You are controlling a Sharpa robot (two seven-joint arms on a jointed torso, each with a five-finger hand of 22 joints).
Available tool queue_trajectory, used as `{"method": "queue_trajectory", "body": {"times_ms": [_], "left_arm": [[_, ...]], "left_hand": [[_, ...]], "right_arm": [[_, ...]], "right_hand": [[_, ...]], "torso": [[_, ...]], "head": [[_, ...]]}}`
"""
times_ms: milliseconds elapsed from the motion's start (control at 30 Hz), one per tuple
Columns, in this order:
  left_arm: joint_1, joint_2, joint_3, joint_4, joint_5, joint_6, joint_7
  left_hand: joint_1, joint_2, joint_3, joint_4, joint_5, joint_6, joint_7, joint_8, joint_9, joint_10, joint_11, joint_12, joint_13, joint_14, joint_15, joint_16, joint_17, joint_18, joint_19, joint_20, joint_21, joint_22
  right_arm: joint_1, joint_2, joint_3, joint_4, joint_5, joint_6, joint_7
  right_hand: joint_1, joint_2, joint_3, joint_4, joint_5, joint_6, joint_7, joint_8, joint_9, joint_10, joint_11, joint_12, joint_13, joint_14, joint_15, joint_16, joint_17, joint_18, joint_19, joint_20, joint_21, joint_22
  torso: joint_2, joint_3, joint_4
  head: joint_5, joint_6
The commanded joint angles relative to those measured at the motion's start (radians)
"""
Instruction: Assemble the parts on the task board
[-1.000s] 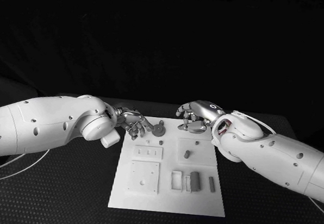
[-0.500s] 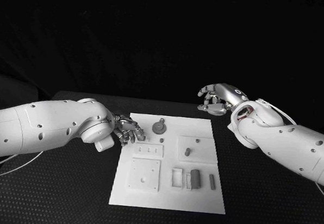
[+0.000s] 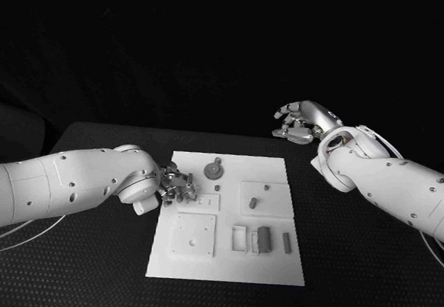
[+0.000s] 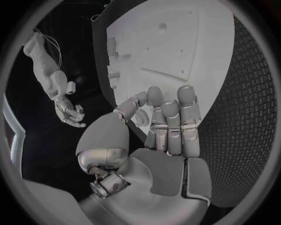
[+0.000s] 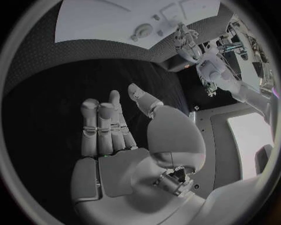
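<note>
The left hand (image 3: 175, 186) hovered at the task board's (image 3: 225, 266) far-left edge, fingers closed, seemingly on a small part. The round grey part (image 3: 212, 170) lay just beyond it. The right hand (image 3: 303, 122) hung well clear, empty.

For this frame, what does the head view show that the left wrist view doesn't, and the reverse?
Head view alone: the whole task board on the black table, with the round part near its far edge and the row of small upright parts toward its near right.

Left wrist view alone: the inside of the left hand, palm bare, fingers side by side.

Both: the board, the left hand at its left edge, and the right hand raised off the board with nothing in it.
</note>
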Motion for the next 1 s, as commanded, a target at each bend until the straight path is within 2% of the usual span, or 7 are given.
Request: {"method": "queue_trajectory", "body": {"times_ms": [33, 233, 367, 467, 667, 1000], "left_arm": [[0.001, 0.007, 0.001, 0.001, -0.019, -0.003, -0.011], [0.001, 0.013, 0.002, -0.001, -0.027, -0.011, -0.013], [0.001, 0.015, 0.002, 0.000, -0.028, -0.008, -0.016], [0.001, 0.019, 0.002, 0.001, -0.032, -0.007, -0.019], [0.001, 0.036, 0.002, -0.008, -0.063, 0.004, -0.026], [0.002, 0.054, 0.002, -0.028, -0.107, -0.016, -0.044]], "left_hand": [[-0.005, 0.005, 0.005, 0.000, 0.006, 0.132, -0.066, 0.000, 0.249, 0.000, -0.007, 0.009, 0.003, -0.016, -0.024, 0.010, -0.003, 0.023, 0.017, -0.027, 0.010, 0.026], [-0.012, 0.005, 0.007, 0.001, 0.013, 0.144, -0.072, -0.001, 0.265, 0.005, -0.012, 0.026, 0.007, -0.010, -0.030, 0.029, -0.009, 0.023, 0.022, -0.033, 0.031, 0.026], [-0.017, 0.006, 0.007, 0.002, 0.016, 0.152, -0.075, -0.002, 0.275, 0.008, -0.016, 0.037, 0.010, -0.006, -0.034, 0.041, -0.013, 0.024, 0.025, -0.037, 0.045, 0.026], [-0.021, 0.006, 0.007, 0.002, 0.018, 0.160, -0.079, -0.001, 0.286, 0.012, -0.020, 0.049, 0.013, -0.002, -0.039, 0.054, -0.017, 0.024, 0.029, -0.041, 0.059, 0.026], [-0.027, 0.005, 0.008, 0.005, 0.041, 0.178, -0.089, 0.002, 0.315, 0.023, -0.030, 0.076, 0.019, 0.014, -0.050, 0.080, -0.032, 0.027, 0.041, -0.046, 0.087, 0.024], [-0.034, 0.001, 0.009, 0.008, 0.059, 0.193, -0.099, 0.007, 0.355, 0.033, -0.040, 0.106, 0.016, 0.039, -0.061, 0.100, -0.067, 0.031, 0.059, -0.047, 0.108, 0.022]], "right_arm": [[0.001, -0.001, 0.001, 0.003, 0.033, -0.005, 0.009], [0.001, 0.001, 0.001, 0.008, 0.034, 0.001, 0.007], [0.001, 0.001, 0.001, 0.010, 0.034, 0.006, 0.005], [0.001, 0.003, 0.001, 0.011, 0.034, 0.010, 0.002], [0.001, 0.002, 0.001, 0.017, 0.034, 0.014, -0.002], [0.001, 0.006, 0.001, 0.022, 0.034, 0.022, -0.005]], "right_hand": [[0.008, 0.002, -0.001, -0.002, 0.002, -0.010, 0.019, 0.004, 0.001, -0.002, 0.002, -0.006, 0.002, -0.005, 0.002, -0.006, -0.001, 0.084, 0.003, -0.001, -0.005, 0.001], [0.009, 0.002, -0.002, -0.003, 0.002, -0.010, 0.019, 0.004, 0.001, -0.002, 0.002, -0.006, 0.002, -0.005, 0.002, -0.006, -0.001, 0.084, 0.002, -0.001, -0.005, 0.001], [0.009, 0.002, -0.002, -0.003, 0.002, -0.010, 0.019, 0.004, 0.001, -0.002, 0.002, -0.006, 0.002, -0.006, 0.002, -0.006, -0.001, 0.084, 0.002, -0.001, -0.005, 0.001], [0.009, 0.002, -0.003, -0.003, 0.002, -0.010, 0.019, 0.004, 0.001, -0.002, 0.002, -0.006, 0.002, -0.006, 0.002, -0.006, -0.001, 0.084, 0.001, -0.001, -0.005, 0.001], [0.009, 0.002, -0.003, -0.003, 0.002, -0.010, 0.019, 0.004, 0.001, -0.003, 0.002, -0.007, 0.002, -0.006, 0.002, -0.006, -0.001, 0.084, 0.001, 0.000, -0.006, 0.001], [0.008, 0.002, -0.004, -0.003, 0.002, -0.011, 0.020, 0.004, 0.001, -0.003, 0.003, -0.007, 0.002, -0.007, 0.002, -0.007, -0.001, 0.084, 0.000, 0.000, -0.006, 0.001]], "torso": [[0.002, 0.0003, 0.0012], [0.001, 0.0003, 0.0010], [0.001, -0.0009, 0.0031], [0.001, -0.0003, 0.0029], [0.001, 0.0003, 0.0030], [0.000, 0.0006, 0.0035]], "head": [[-0.008, -0.002], [-0.010, -0.007], [-0.013, -0.010], [-0.013, -0.010], [-0.020, -0.013], [-0.018, -0.016]]}}
